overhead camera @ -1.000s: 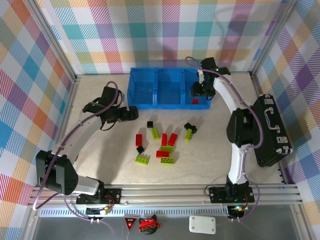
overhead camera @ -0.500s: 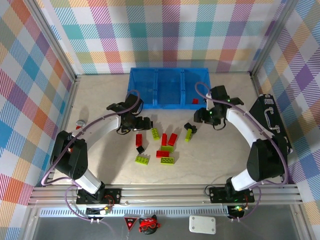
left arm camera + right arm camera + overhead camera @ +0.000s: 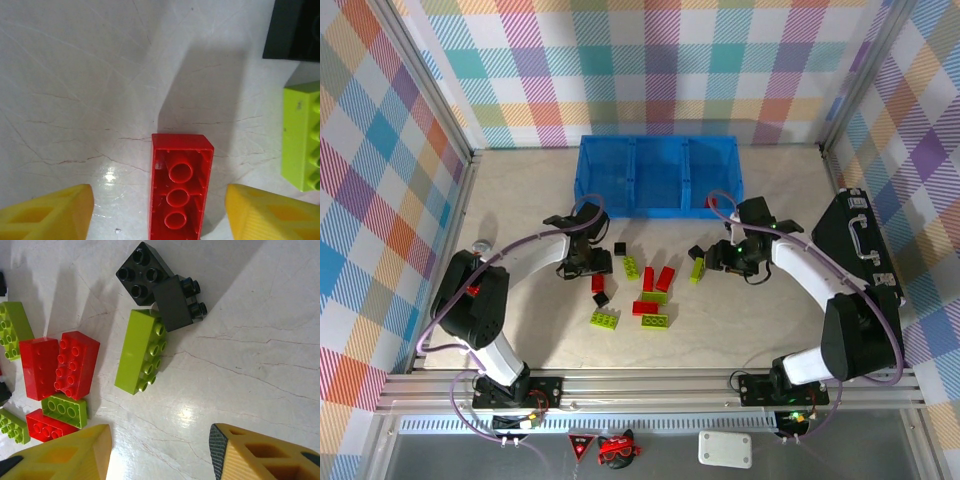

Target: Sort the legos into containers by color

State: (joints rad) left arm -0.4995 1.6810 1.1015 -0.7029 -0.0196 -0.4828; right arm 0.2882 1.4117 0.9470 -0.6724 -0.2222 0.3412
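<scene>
Lego (image 3: 179, 192), red, underside up, between spread left gripper (image 3: 159, 197), untouched; right gripper (image 3: 160, 440) spread, lime lego (image 3: 140, 357) ahead.

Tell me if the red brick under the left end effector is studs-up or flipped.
Flipped: the red brick shows its hollow underside with three round tubes.

Both lowered: left gripper (image 3: 160, 192), right gripper (image 3: 160, 432), jaws seemingly apart.

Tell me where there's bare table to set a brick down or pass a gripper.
Bare: the near strip between the brick cluster and the front rail; the far-left corner beside the blue bin. Crowded: the bricks between left gripper and right gripper.
</scene>
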